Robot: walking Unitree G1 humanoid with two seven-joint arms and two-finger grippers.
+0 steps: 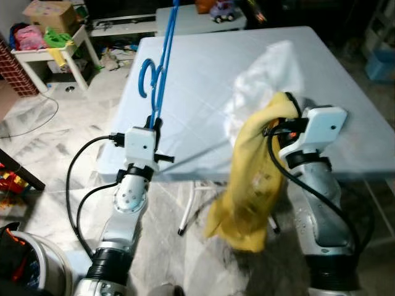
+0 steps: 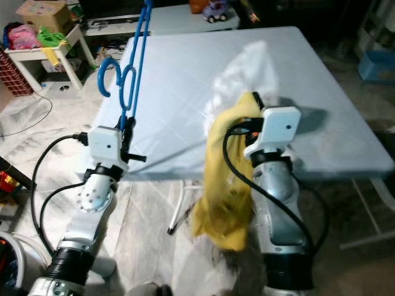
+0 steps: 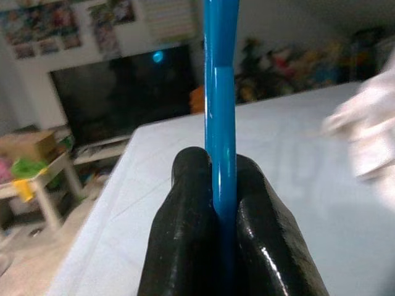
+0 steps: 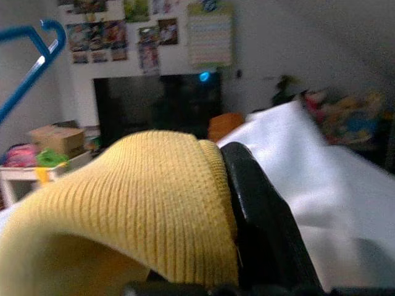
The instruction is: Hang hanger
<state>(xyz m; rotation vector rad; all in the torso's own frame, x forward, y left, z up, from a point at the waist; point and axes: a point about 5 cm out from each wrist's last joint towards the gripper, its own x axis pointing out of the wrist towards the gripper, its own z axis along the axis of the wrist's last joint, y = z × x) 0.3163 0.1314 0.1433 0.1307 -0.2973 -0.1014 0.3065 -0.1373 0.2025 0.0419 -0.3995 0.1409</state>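
blue plastic hanger (image 1: 162,61) stands upright, clamped between the left gripper's (image 3: 221,203) two black fingers, above the table's (image 1: 197,80) near-left edge. right gripper (image 1: 285,117) holds a yellow knit garment (image 1: 253,179) draped over its fingers; they are closed on it.

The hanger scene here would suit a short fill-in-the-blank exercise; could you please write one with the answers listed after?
1. The left hand is shut on a hanger coloured ____.
2. The right hand holds a knitted garment coloured ____.
3. The garment hangs down in front of the pale blue ____.
4. A crumpled ____ cloth hangs above the table.

Answers: blue; yellow; table; white
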